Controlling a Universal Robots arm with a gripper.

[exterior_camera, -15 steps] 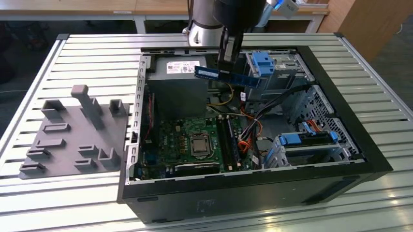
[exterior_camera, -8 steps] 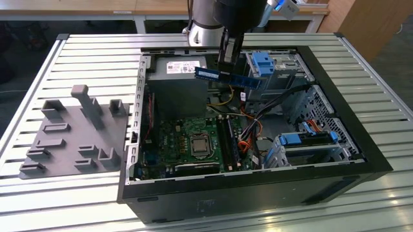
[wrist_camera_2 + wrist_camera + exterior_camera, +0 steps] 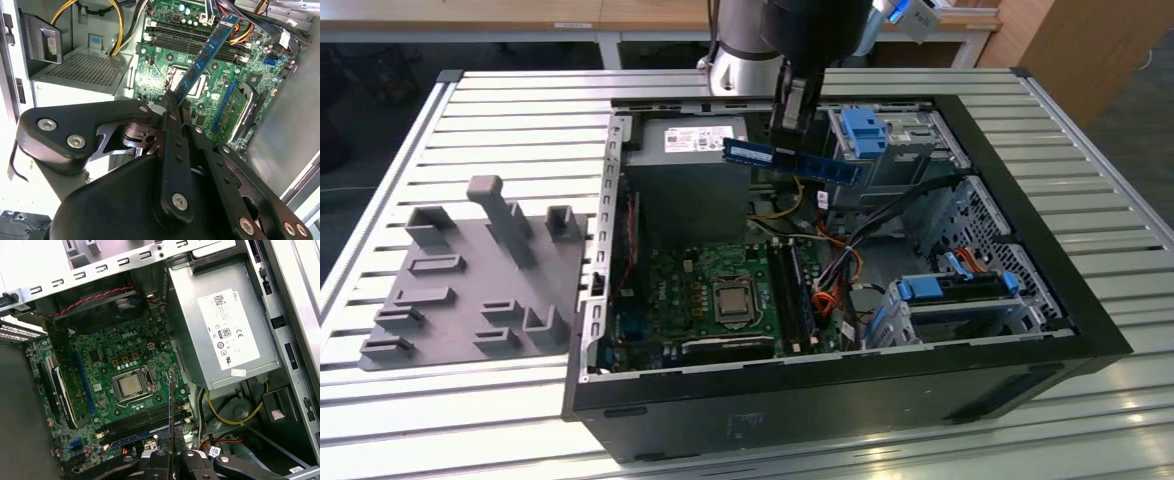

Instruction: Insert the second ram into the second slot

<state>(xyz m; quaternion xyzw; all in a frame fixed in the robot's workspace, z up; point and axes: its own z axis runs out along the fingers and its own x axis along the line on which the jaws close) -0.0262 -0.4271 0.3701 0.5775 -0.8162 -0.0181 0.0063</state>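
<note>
My gripper (image 3: 790, 140) hangs over the back of the open computer case (image 3: 1014, 300), shut on the second ram (image 3: 795, 160), a long blue stick held level in the air above the green motherboard (image 3: 700, 290). In the second wrist view the second ram (image 3: 207, 50) sticks out from the gripper (image 3: 175, 100) over the board. The first wrist view shows the second ram (image 3: 170, 405) edge-on, rising from the gripper (image 3: 170, 456) above the dark memory slots (image 3: 145, 421). The memory slots (image 3: 794, 290) lie beside the processor socket (image 3: 728, 300).
A grey power supply (image 3: 225, 330) fills the case's corner next to the slots. Yellow and orange cables (image 3: 834, 265) and blue drive caddies (image 3: 961, 285) crowd the exterior view's right. A grey fixture plate (image 3: 467, 280) lies on the slatted table at the left.
</note>
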